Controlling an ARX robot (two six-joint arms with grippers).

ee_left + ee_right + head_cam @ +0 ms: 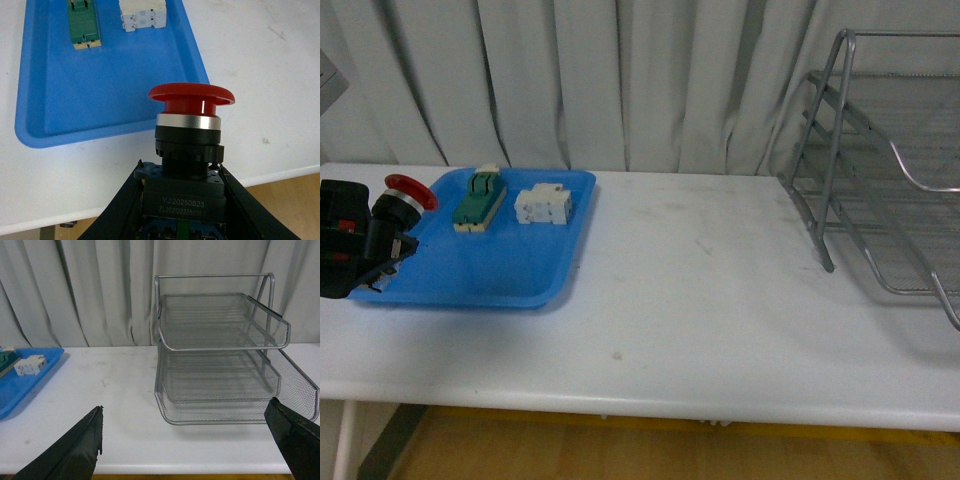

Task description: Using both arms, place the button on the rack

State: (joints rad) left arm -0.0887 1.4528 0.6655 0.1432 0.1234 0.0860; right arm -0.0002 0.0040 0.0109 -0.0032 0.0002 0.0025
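Observation:
My left gripper (375, 245) is shut on the button (405, 195), held at the far left above the blue tray's near-left corner. In the left wrist view the button (191, 120) shows its red mushroom cap, silver ring and dark body clamped between my black fingers (120, 210). The silver wire-mesh rack (880, 170) stands at the table's far right. In the right wrist view the rack (220, 350) faces me with its tiers open. My right gripper (185, 445) is open and empty, in front of the rack's lowest tier.
A blue plastic tray (510, 265) lies at the left and holds a green-and-cream switch block (480, 200) and a white blocky breaker (542, 205). The white table (700, 300) runs between tray and rack. Grey curtains hang behind.

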